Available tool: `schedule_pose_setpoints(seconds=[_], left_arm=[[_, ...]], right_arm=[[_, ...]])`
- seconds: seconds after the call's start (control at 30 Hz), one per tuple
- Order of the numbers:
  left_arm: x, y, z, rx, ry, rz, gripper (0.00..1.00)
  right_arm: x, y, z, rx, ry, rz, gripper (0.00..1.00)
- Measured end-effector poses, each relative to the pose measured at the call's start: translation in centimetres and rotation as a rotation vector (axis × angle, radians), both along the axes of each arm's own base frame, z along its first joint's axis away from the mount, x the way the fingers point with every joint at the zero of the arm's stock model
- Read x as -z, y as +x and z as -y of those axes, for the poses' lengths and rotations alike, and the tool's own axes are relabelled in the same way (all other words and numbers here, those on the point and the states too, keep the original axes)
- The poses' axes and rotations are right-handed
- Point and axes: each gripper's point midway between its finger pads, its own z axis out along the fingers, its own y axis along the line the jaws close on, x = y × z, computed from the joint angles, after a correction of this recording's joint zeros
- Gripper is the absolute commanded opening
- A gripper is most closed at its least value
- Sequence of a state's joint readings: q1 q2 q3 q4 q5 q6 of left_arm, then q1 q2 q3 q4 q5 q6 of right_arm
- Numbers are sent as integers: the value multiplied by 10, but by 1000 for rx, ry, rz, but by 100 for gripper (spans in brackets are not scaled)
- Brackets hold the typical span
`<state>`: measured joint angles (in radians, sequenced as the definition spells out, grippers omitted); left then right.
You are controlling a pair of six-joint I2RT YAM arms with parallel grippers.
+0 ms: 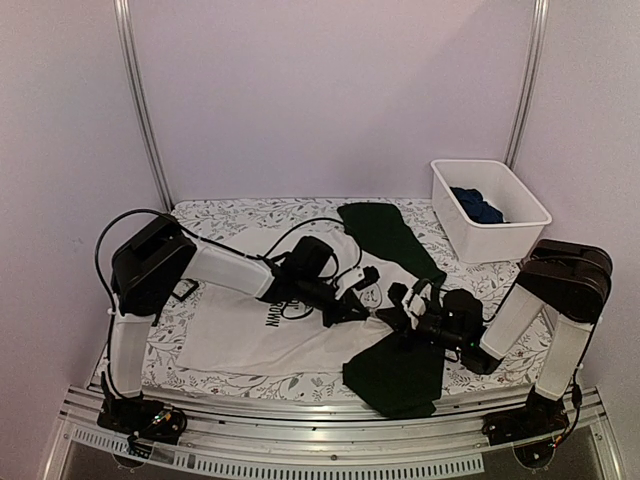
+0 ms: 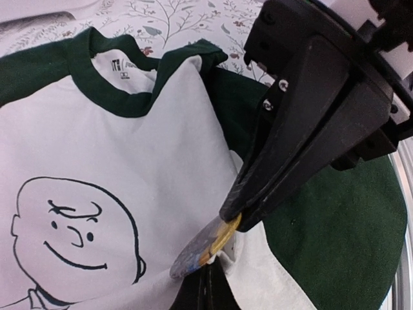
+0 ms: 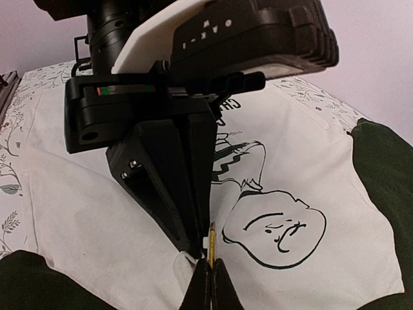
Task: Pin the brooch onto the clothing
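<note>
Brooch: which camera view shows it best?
The left wrist view: the brooch shows its round face and yellow rim. The right wrist view shows it only edge-on; in the top external view it is too small to see.

A robot lab cell rather than a home or shop: two arms (image 1: 150,270) (image 1: 560,290) stand bolted to a slotted aluminium rail (image 1: 330,425) along the near table edge, with bare pale walls (image 1: 330,90) and two slanting metal poles (image 1: 140,100) behind. The work surface is staged for trials — a leaf-printed cloth (image 1: 240,215) covers it, and a white plastic bin (image 1: 480,245) sits at the right.
</note>
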<state>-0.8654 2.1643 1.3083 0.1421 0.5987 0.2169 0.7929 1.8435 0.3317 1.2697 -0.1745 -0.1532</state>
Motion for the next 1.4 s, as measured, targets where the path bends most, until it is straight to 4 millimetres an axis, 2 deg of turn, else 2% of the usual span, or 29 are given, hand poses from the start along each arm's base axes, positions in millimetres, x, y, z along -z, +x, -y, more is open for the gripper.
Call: schedule_pose_setpoints(seconds=[0.13, 0.2, 0.37, 0.6, 0.8, 0.97, 1.13, 1.33, 1.4], left_arm=[[3, -2, -2, 1, 4, -4, 0], [3, -2, -3, 0, 5, -4, 4], [-3, -2, -6, -5, 2, 20, 19], [-28, 0, -13, 14, -12, 89, 36], [-17, 1, -28, 27, 52, 81, 52], [-16, 5, -29, 12, 50, 76, 53], [-13, 9, -24, -14, 24, 63, 46], [6, 4, -27, -13, 45, 28, 43], [12, 0, -29, -5, 52, 10, 36]], right_arm=[[2, -1, -1, 3, 48, -61, 0], [4, -1, -1, 5, 67, -96, 0], [5, 1, 1, 10, 111, -154, 0], [19, -5, 0, -13, 121, -231, 0], [18, -4, 2, -11, 149, -275, 0], [18, -5, 1, -21, 170, -310, 0], [23, -8, -2, -34, 188, -365, 0], [18, -4, -7, -37, 214, -379, 0], [16, -3, -8, -37, 220, -378, 0]])
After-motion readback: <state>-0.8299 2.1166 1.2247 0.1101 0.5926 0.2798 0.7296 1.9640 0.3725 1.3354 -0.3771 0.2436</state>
